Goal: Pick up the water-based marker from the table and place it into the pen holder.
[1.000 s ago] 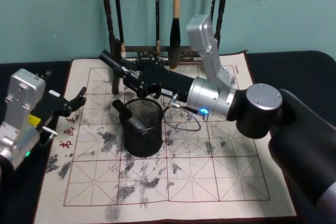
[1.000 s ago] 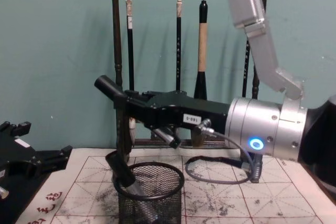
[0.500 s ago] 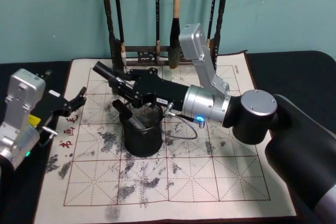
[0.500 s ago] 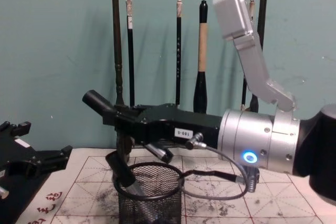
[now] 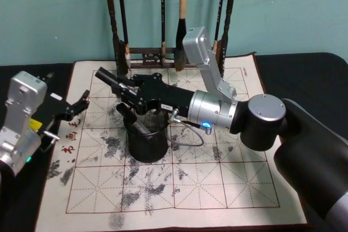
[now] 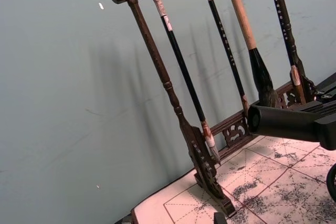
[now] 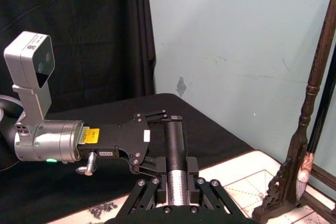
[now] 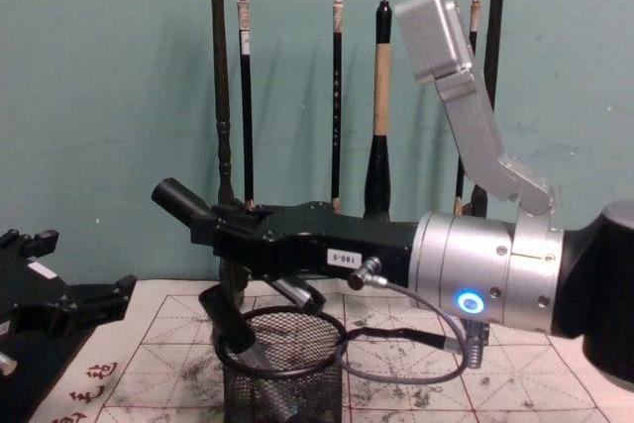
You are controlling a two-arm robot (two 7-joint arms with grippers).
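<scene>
The right arm reaches across the white grid mat (image 5: 234, 188) toward the robot's left. Its right gripper (image 5: 124, 86) is clamped on the water-based marker (image 5: 106, 74). In the right wrist view the gripper's fingers (image 7: 198, 181) press on either side of the silver-grey barrel, and the wide black cap juts out past them. The marker is clearly slanted, with the cap end tipped well upward and pointing away from the arm. From the chest view it hangs in the air above the pen holder (image 8: 287, 383), the cap reaching out beyond the holder's left rim and well clear of the mesh. The pen holder stands upright on the ink-stained part of the mat, directly under the gripper. A second marker (image 5: 126, 111) is already in it, leaning against the left side of the rim with its black cap sticking up and out and its grey barrel showing through the wire. A thin grey cable (image 5: 190, 134) loops down from the right wrist beside the holder. The left gripper (image 5: 81, 106) sits off at the left edge of the mat, low over the table (image 5: 304, 69), with its fingers apart and holding nothing. Behind everything, the dark wooden brush rack (image 8: 223, 96) stands at the far edge of the mat against the teal wall, with several long brushes (image 8: 381, 76) hanging from its top bar.
</scene>
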